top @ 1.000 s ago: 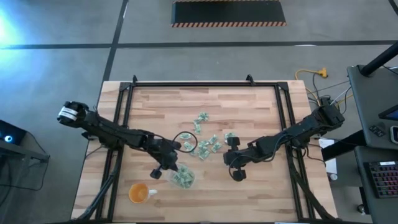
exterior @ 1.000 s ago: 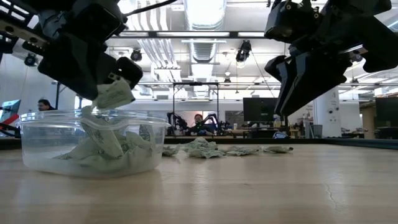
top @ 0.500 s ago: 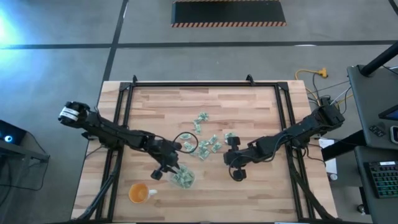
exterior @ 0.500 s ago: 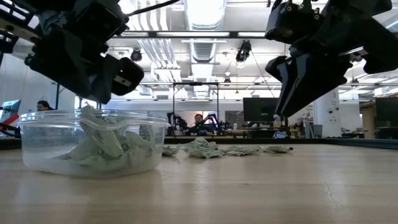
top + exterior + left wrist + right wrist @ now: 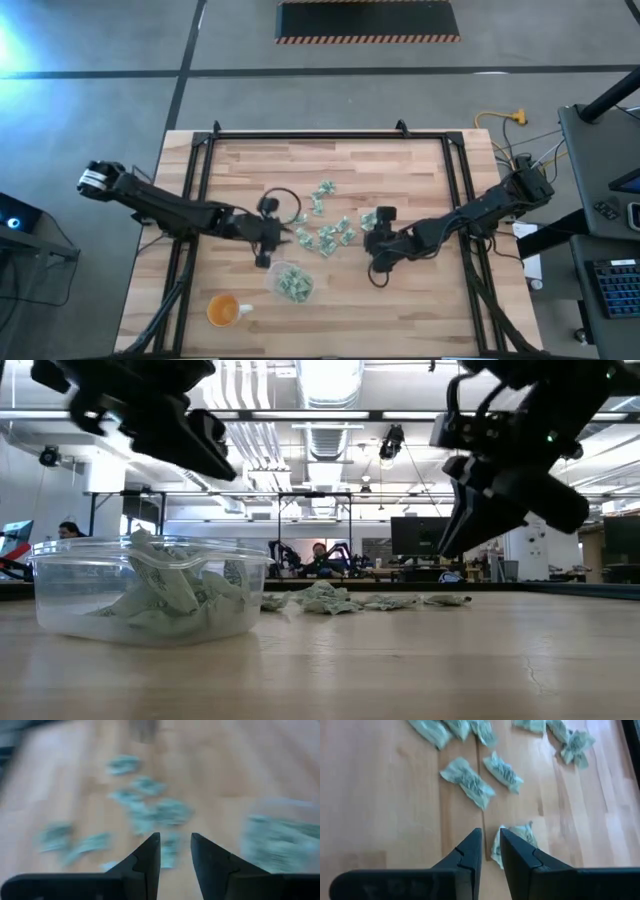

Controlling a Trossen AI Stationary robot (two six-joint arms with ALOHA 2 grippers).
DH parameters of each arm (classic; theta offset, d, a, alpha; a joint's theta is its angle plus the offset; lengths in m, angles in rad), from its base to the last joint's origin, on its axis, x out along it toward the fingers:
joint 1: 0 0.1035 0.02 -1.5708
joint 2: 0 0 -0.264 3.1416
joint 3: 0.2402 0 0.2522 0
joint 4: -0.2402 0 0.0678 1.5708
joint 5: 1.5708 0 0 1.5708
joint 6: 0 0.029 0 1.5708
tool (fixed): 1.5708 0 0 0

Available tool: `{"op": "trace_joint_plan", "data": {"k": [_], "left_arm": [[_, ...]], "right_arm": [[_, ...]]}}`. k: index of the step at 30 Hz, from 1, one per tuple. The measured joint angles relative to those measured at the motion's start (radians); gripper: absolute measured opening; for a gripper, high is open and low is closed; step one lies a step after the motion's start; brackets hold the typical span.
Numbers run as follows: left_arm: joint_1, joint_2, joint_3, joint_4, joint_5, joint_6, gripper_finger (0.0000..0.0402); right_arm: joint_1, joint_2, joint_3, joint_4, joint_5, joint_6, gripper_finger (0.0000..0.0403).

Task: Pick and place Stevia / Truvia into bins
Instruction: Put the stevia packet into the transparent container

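Stevia packets (image 5: 165, 592) fill clear tub (image 5: 60, 615).

No readable text, labels or numbers — packets' print too small

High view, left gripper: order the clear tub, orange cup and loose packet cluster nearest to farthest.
From the left gripper:
1. clear tub, just below-right of it, toward the table's near edge.
2. loose packet cluster, to its right, mid-table; near-tie with the tub.
3. orange cup, below-left, near the front edge.
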State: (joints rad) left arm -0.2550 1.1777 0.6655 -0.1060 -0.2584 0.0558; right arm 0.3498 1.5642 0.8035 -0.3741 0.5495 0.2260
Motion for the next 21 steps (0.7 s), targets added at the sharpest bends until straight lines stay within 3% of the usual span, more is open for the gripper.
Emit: {"op": "trace_joint_plan", "data": {"k": [3,5,14,21], "left_arm": [[0.0,-0.039,-0.003,-0.014,-0.137,-0.025,0.0092],[0.0,-0.062,-0.007,-0.012,-0.167,-0.047,0.0092],[-0.001,-0.086,-0.028,-0.011,-0.167,-0.05,0.0092],[-0.001,-0.086,-0.032,-0.014,-0.167,-0.05,0.0092]], "right_arm": [[-0.01,0.0,-0.029,0.019,0.0,-0.001,0.0068],[-0.02,0.0,-0.043,0.023,0.0,-0.001,0.008],[-0.073,0.0,-0.124,0.187,-0.052,-0.066,0.0136],[-0.107,0.0,-0.156,0.23,-0.079,-0.069,0.0145]]}}
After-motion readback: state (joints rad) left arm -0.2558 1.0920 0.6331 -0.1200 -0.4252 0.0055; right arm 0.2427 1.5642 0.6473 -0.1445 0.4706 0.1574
